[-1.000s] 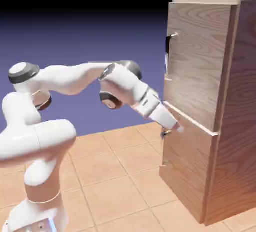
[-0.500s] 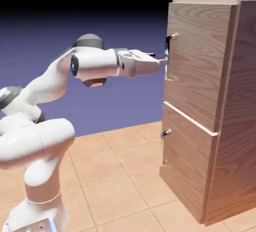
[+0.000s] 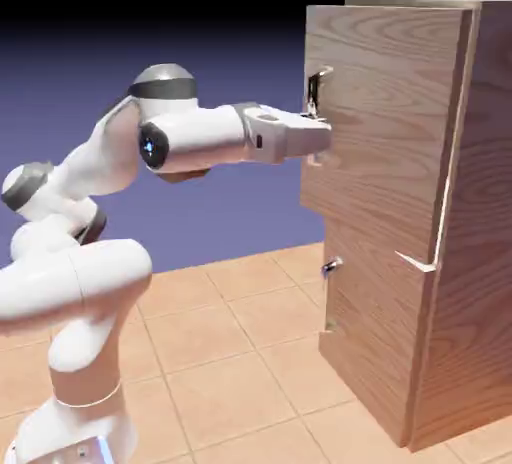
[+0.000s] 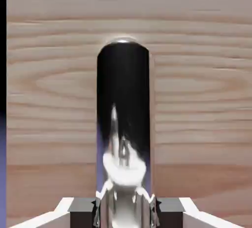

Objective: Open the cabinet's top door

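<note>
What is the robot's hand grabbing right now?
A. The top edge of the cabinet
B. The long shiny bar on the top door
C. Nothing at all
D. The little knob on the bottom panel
B: the gripper has its jaws shut on the silver bar handle of the top door, which stands pulled out from the cabinet.

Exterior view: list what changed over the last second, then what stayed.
The white arm's gripper rose from the seam between the panels to the long silver bar handle and shut on it. The top door of the tall light-brown wood-grain cabinet has swung out toward the view's left. The lower panel with small metal knobs stayed closed.
</note>
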